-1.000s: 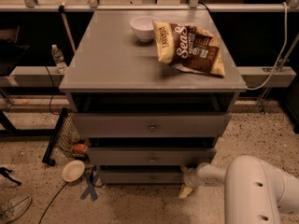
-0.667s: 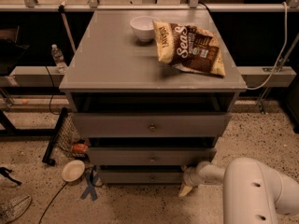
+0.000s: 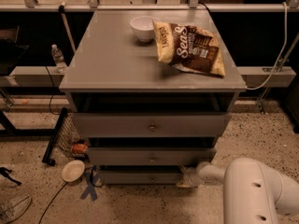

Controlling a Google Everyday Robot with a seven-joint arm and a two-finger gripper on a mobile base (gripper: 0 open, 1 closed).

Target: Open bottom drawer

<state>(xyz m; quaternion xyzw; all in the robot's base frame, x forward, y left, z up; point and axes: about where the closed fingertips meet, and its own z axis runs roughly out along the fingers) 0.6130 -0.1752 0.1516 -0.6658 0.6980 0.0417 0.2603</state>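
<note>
A grey cabinet (image 3: 117, 64) has three flat drawer fronts, each with a small round knob. The bottom drawer (image 3: 140, 176) is the slimmest and lowest, just above the floor, with its knob (image 3: 152, 178) at centre. My gripper (image 3: 188, 177) sits low at the right end of the bottom drawer front, on a white arm (image 3: 254, 190) coming from the lower right. It is right of the knob and apart from it.
A white bowl (image 3: 142, 28) and a chip bag (image 3: 191, 48) lie on the cabinet top. On the floor at left are a round dish (image 3: 73, 170), a blue cross of tape (image 3: 89, 185), a shoe (image 3: 14, 208) and a cable. A water bottle (image 3: 58, 58) stands behind, at left.
</note>
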